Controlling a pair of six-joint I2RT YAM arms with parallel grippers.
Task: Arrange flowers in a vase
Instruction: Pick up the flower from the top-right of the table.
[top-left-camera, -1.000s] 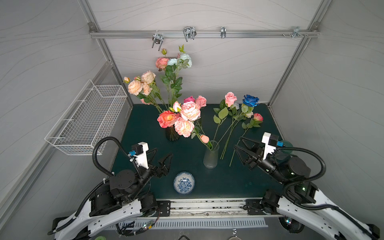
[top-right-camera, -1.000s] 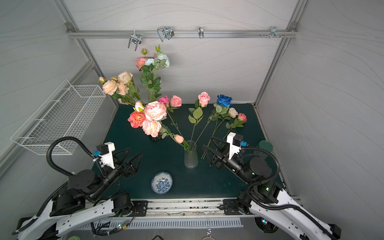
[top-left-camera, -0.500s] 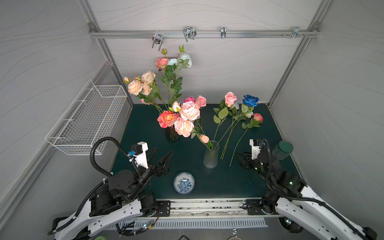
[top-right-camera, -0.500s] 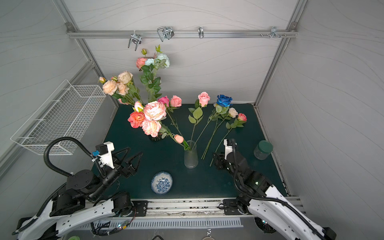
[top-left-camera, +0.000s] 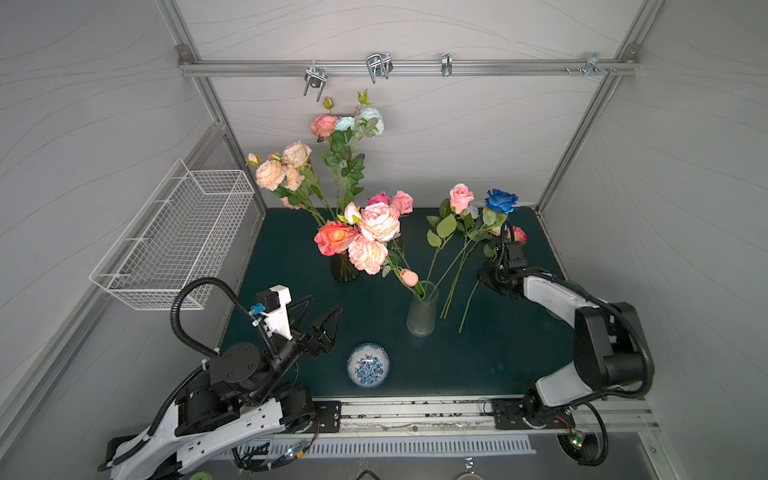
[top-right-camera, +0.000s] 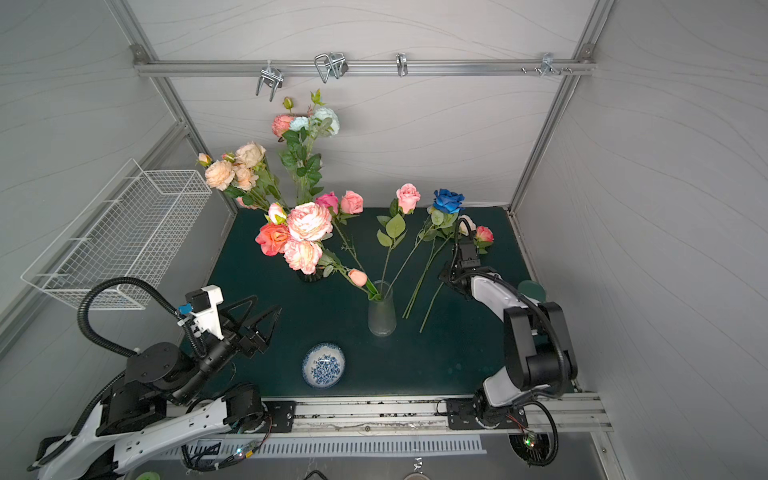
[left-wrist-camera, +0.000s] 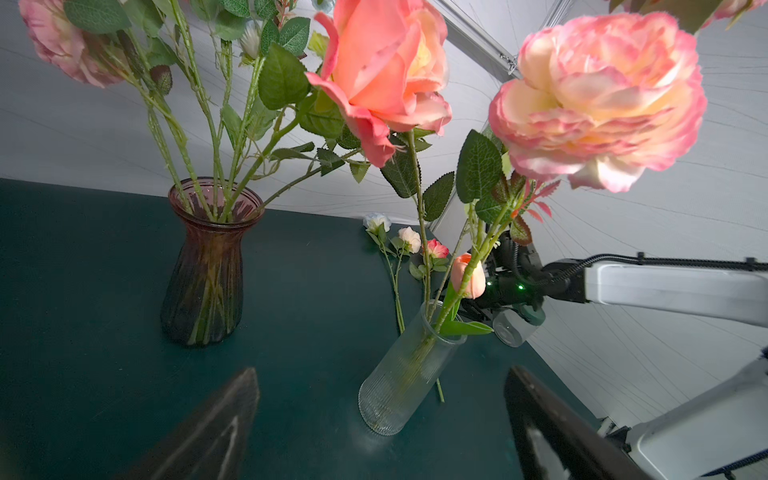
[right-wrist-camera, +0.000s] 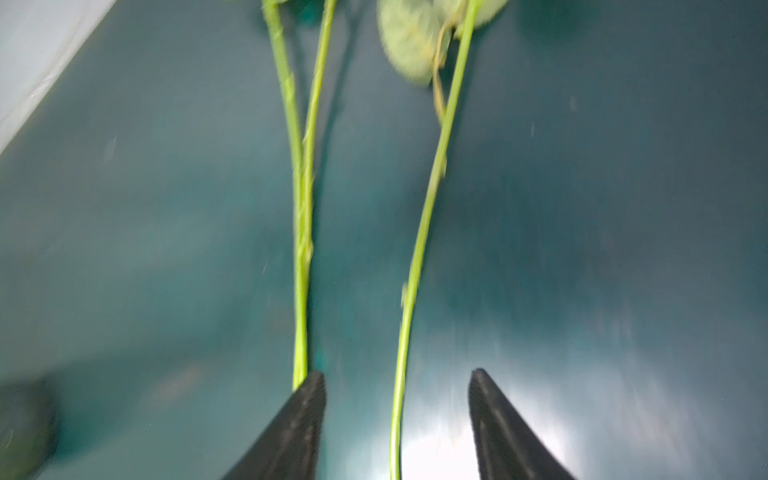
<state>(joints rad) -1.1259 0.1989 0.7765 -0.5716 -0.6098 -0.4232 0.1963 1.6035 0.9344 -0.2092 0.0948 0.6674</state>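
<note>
teal and smooth, faintly glossy: covering the whole bench with a mat (top-left-camera: 498, 357). lying flat on it toward the right side, loose flowers (top-left-camera: 459, 253), fanning 3 thin green stems and oval leaves, pointing the heads at the back wall. poising the right gripper (right-wrist-camera: 399, 374) over those stems, black ridged tapered fingers partly apart, straddling 1 slim stem (right-wrist-camera: 415, 266) without pinching it; meeting a pair of stems (right-wrist-camera: 300, 249) at 1 fingertip, contact impossible to tell through the blur. standing upright near mid-mat, a clear ribbed cylinder vase (top-left-camera: 422, 311), holding leaning stems and a coral bud. behind it, bunching fuller ruffled blooms in a dark fluted glass vase (top-left-camera: 343, 268), waisted and flared. hanging the left gripper (top-left-camera: 325, 302) above the mat's left front, spread wide, gripping nothing. resting near the front edge, a round blue-and-white patterned bowl (top-left-camera: 368, 365).
</note>
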